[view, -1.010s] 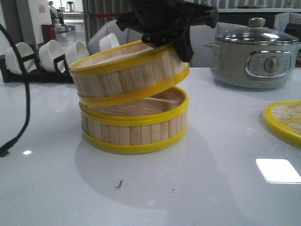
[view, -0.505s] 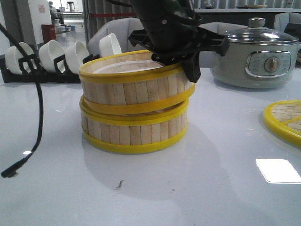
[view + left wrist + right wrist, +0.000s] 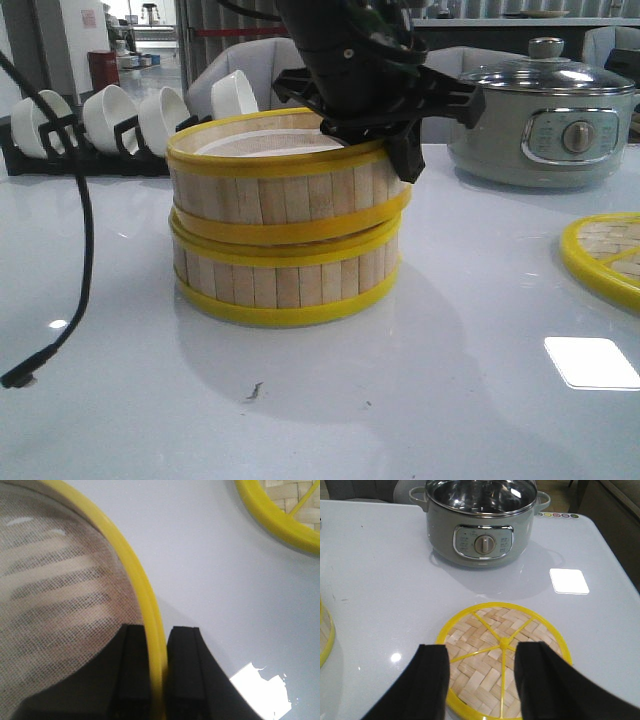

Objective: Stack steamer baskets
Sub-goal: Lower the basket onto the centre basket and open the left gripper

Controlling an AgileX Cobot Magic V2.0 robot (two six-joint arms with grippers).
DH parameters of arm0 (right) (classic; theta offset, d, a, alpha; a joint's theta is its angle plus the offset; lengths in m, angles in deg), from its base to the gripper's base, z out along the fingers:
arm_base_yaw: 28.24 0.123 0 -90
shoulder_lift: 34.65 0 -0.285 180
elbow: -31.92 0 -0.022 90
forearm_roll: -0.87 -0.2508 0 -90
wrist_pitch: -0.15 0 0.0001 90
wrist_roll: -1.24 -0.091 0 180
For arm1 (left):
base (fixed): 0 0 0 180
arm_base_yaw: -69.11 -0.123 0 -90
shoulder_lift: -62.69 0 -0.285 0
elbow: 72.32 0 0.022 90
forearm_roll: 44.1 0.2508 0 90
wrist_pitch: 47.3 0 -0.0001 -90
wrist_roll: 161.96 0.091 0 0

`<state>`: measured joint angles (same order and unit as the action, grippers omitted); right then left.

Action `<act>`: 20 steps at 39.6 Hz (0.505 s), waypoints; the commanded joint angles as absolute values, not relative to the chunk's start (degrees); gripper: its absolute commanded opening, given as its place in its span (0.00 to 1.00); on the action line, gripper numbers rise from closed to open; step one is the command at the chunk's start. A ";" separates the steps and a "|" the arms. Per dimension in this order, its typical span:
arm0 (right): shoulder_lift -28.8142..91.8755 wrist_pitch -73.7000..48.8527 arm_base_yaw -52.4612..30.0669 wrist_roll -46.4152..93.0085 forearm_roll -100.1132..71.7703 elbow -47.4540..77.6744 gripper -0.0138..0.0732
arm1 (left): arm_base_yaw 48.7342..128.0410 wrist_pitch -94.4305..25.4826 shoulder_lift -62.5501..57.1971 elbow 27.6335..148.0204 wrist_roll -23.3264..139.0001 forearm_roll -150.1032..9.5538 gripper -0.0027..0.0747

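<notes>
- While the upper steamer basket point(image 3: 285, 185) sits on the lower steamer basket point(image 3: 288, 280) near the middle of the white table point(image 3: 450, 400), the left gripper point(image 3: 157, 650) pinches its rim on the side toward the robot's right.
- In the left wrist view the two black fingers point(image 3: 134, 665) stand close together with the basket's yellow top rim point(image 3: 145, 585) running between them, one finger inside over the whitish mesh liner point(image 3: 60, 590) and the other outside the wall.
- Seen from the front, the upper basket is not quite level: its right side, under the gripper, rides a little higher than its left, and its bottom rim meets the top rim of the lower basket.
- Both baskets show walls of pale bamboo slats between bright yellow rims, and their walls line up closely.
- The right gripper point(image 3: 482, 680) hangs with its fingers wide apart and nothing between them, above the flat woven lid point(image 3: 502, 657).
- That lid, yellow-rimmed with yellow spokes and a small centre knob, lies flat on the table well to the right of the stack.
- A grey-green electric pot point(image 3: 480, 522) with a glass lid and a front dial stands beyond the woven lid, apart from it.
- White cups point(image 3: 110, 115) rest tilted in a black rack point(image 3: 60, 155) at the far left of the table.
- A black cable point(image 3: 75, 250) hangs down at the left, its end near the tabletop.
</notes>
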<state>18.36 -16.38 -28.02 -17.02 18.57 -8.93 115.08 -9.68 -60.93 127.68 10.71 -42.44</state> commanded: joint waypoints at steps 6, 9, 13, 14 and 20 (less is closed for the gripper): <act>18.11 -12.33 -28.32 -16.79 19.61 -6.74 0.62 | 115.28 -11.27 -58.68 129.55 10.99 -39.87 0.15; 18.11 -12.33 -28.32 -16.79 19.61 -6.74 0.62 | 115.28 -11.27 -58.68 129.55 10.99 -39.10 0.15; 18.11 -12.33 -28.32 -16.79 19.61 -6.74 0.62 | 115.28 -11.27 -58.68 129.55 10.99 -39.00 0.15; 18.11 -12.33 -28.32 -16.79 19.61 -6.74 0.62 | 115.28 -11.27 -58.68 129.55 10.99 -39.00 0.15; 18.11 -12.33 -28.32 -16.79 19.61 -6.74 0.62 | 115.28 -11.37 -58.68 129.55 10.99 -39.00 0.15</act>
<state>18.36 -16.38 -28.02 -17.02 18.57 -8.93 115.08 -8.52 -62.25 127.72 10.80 -40.27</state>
